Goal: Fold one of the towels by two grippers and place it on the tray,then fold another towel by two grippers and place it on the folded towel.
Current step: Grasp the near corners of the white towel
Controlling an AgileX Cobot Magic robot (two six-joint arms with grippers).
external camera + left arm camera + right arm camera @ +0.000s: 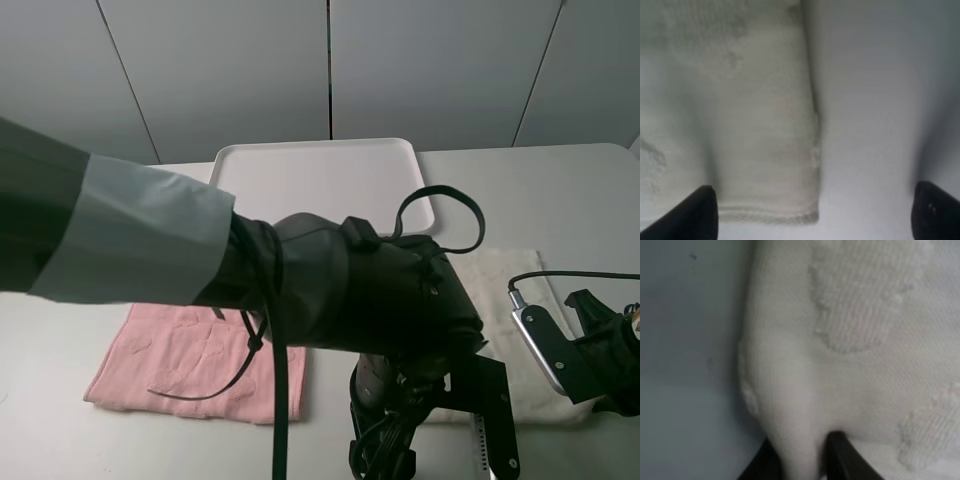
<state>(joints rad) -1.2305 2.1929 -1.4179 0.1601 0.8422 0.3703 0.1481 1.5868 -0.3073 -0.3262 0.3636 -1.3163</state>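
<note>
Nearest the high camera, the left arm (330, 290), wrapped in a dark cover with a grey cuff, reaches in from the left across the middle and drops toward the near edge of the counter (560, 190), hiding much of what lies under it. Its wrist view shows the left gripper (815, 216) with jaws spread wide and holding nothing. One dark fingertip (695, 215) sits over the white towel (755, 115), the other over bare counter, and the towel's hemmed corner lies between them. Whether the tips touch the cloth I cannot tell

On the right, the right arm (590, 350) comes in low over the near right part of the same towel. The right gripper (802, 466) has its jaws clenched on a pinched-up ridge of the white towel. The fabric is squeezed narrow between the two dark fingers (845, 460), close to the towel's edge, with grey counter beside it

In the high view the white towel (490, 270) is spread on the counter right of centre, partly under both arms. The pink towel (180, 355) lies flat to the left, apart from the white one, with loose black straps from the left arm hanging over it. Both towels are on the counter, off the tray

Farther back, the white tray (320, 180) sits at the middle of the counter, just behind the towels, and pale grey wall panels (420, 70) rise beyond it
</note>
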